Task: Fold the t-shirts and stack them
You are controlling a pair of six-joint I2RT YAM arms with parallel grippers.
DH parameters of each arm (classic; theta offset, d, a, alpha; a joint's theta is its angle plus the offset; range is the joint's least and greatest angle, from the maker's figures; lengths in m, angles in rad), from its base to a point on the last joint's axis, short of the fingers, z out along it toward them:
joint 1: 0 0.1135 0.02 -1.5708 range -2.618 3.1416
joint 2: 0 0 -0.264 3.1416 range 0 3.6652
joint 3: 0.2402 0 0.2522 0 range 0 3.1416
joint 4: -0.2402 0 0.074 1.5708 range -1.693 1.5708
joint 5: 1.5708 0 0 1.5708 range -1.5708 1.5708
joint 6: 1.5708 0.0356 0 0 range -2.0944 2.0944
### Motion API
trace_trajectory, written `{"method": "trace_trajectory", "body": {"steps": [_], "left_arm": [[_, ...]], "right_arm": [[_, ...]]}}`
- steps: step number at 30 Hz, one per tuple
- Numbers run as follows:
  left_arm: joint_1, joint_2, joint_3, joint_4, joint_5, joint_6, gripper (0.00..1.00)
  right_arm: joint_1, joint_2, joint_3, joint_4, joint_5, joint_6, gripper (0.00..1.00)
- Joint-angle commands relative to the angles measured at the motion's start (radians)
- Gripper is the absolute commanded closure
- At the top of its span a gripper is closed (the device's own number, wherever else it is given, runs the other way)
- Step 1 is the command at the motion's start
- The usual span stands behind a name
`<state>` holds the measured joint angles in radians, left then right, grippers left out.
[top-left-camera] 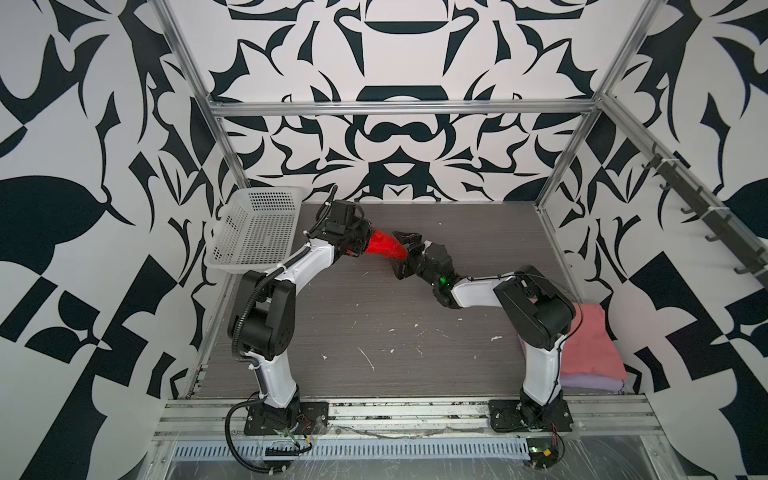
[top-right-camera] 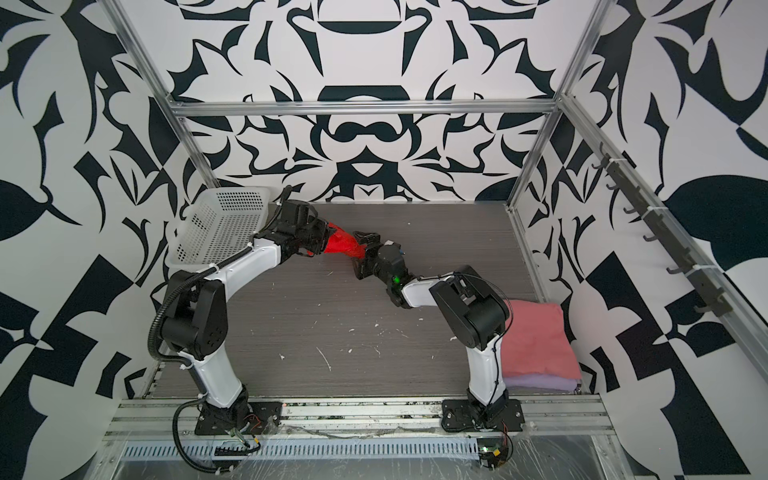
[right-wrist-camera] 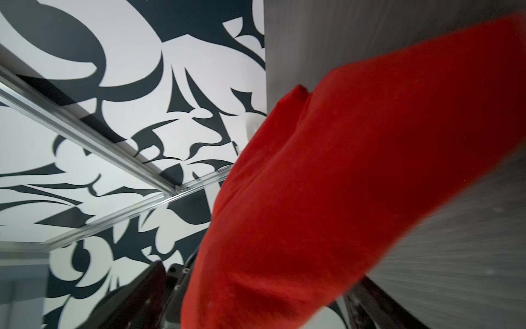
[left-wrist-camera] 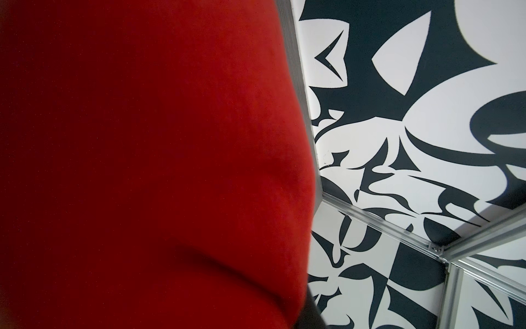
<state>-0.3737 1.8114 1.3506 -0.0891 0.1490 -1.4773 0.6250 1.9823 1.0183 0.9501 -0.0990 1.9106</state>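
– Walls (top-left-camera: 395, 62) in black-and-white swirls close in three sides, with a silver frame (top-left-camera: 399, 109) along the edges. What's under the arms?

– A grey wood-grain table (top-left-camera: 374, 324), scuffed with white flecks (top-left-camera: 368, 359). A white perforated basket (top-left-camera: 257, 224) stands tipped up at the far left.

– And the finished work?

– It's in the near right corner. The pink t-shirt (top-right-camera: 536, 336) lies folded on top of the lavender t-shirt (top-right-camera: 536, 383), partly behind the right arm.

– So the red one is last.

– Looks so. The red t-shirt (top-left-camera: 384, 246) is a bunched rope of cloth held up over the far middle of the table, between the two claws. The left gripper (top-left-camera: 368, 243) is pinched on one end, its fingertips buried in cloth. The right gripper (top-left-camera: 402, 253) has its jaws spread wide, and the other end lies between them unclamped.

– Step in hand?

– Getting it out flat, I'd judge; no fold is begun. Next the right claw must close on a hem or corner. Then both should draw apart and spread it on the bare table. The risk is grabbing several layers at once, which would leave it bunched.
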Motion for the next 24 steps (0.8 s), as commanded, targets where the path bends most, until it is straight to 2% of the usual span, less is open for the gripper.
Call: {"method": "trace_trajectory", "body": {"steps": [1,8,12,17,18,21,24], "left_arm": [[-0.004,-0.046,-0.023,0.037,-0.002,-0.029,1.00],[-0.005,-0.111,-0.101,0.054,0.008,-0.059,1.00],[-0.005,-0.150,-0.151,0.051,0.013,-0.065,1.00],[-0.004,-0.188,-0.213,0.078,-0.001,-0.083,1.00],[-0.004,-0.189,-0.214,0.078,0.002,-0.081,1.00],[-0.004,-0.204,-0.217,0.063,-0.006,-0.067,1.00],[-0.004,-0.225,-0.225,0.032,-0.023,-0.050,1.00]], "right_arm": [[0.014,0.041,0.062,0.105,0.037,0.097,0.01],[0.015,0.070,0.073,0.069,0.078,0.108,0.10],[0.022,0.118,0.116,0.079,0.049,0.131,0.21],[0.032,0.125,0.133,0.019,0.012,0.117,0.28],[0.032,0.131,0.137,0.016,0.009,0.117,0.35],[0.032,0.154,0.152,0.007,-0.012,0.119,0.75],[0.031,0.151,0.164,-0.042,-0.047,0.083,0.81]]}}
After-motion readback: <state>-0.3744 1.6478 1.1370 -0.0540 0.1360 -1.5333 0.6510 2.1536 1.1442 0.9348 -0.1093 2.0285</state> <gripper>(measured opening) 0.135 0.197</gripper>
